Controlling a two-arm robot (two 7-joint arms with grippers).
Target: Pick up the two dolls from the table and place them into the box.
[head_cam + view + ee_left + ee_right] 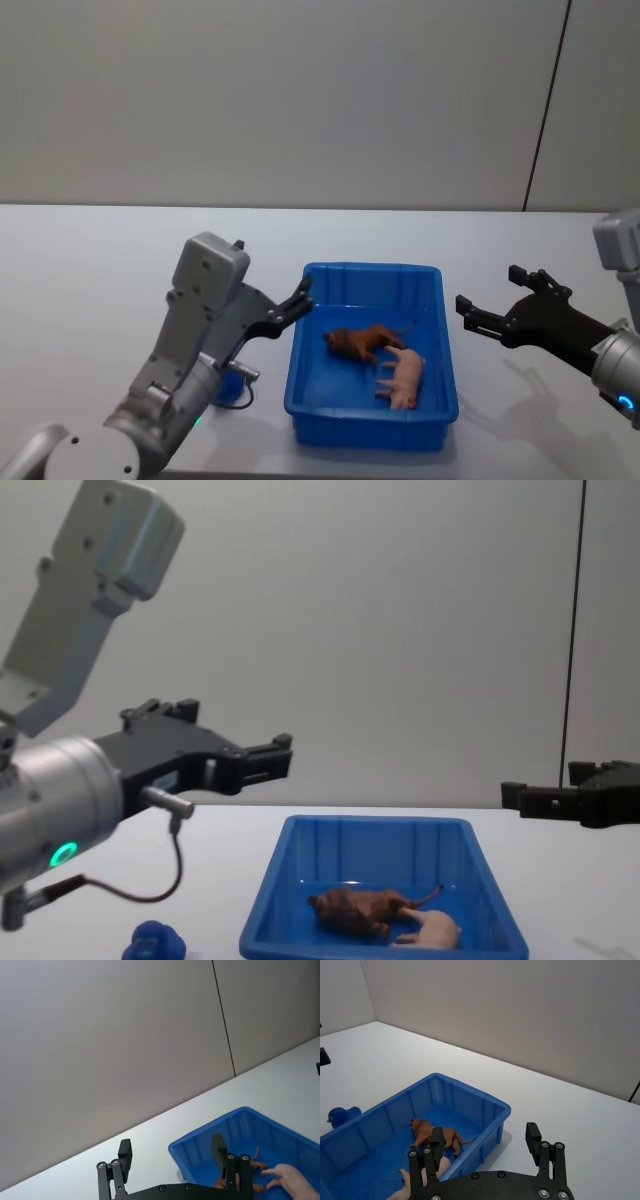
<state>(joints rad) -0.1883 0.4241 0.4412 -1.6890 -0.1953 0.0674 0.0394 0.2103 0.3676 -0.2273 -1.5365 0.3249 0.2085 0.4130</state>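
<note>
Both empty. The left hand (298, 302) has its fingers spread wide, above the bench (90, 262) at the left rim of the box (370, 428). The right hand (490, 292) is equally wide, off to the right of the box. The brown doll (362, 343) and the pig doll (405, 378) lie close together inside the box.

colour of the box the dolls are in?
Bright blue box, plain with no pattern; the head view shows it best.

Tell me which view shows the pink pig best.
Head view: the pink pig lies whole in the box, seen from above. The chest view shows it side-on, low in the box; both wrist views catch only part.
</note>
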